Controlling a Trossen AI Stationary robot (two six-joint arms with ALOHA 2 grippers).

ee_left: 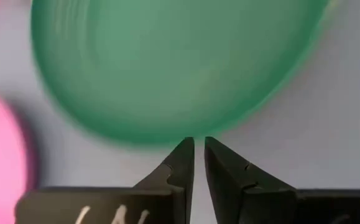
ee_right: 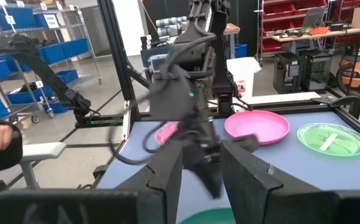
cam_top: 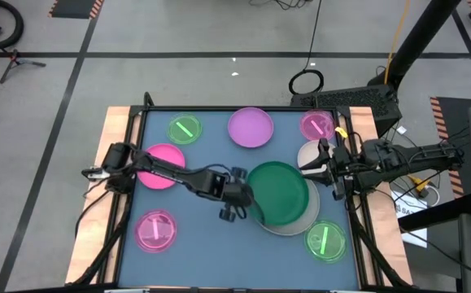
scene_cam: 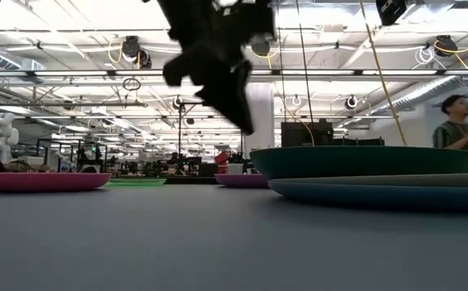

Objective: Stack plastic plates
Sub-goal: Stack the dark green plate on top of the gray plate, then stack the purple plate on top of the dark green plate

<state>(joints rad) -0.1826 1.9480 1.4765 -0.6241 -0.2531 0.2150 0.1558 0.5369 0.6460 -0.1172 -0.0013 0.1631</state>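
Here, your left gripper (cam_top: 237, 205) hangs just off the near-left rim of the round green plastic plate (cam_top: 277, 192), its two dark fingers (ee_left: 183, 163) drawn nearly together with only a slit between them and nothing held. The green plate lies straight ahead of those fingertips, already seated on a larger grey-white plate (cam_top: 296, 221) that shows beneath it at the right of the blue table (cam_top: 211, 236). Being round, the plates offer no long axis, so any rim point serves. The left arm reaches low across the table from its left edge. The right gripper (cam_top: 330, 168) waits at the right edge, fingers apart and empty. The pink plate (cam_top: 163, 166) sits nearest your left arm; the lilac plate (cam_top: 250, 127) lies farther back.
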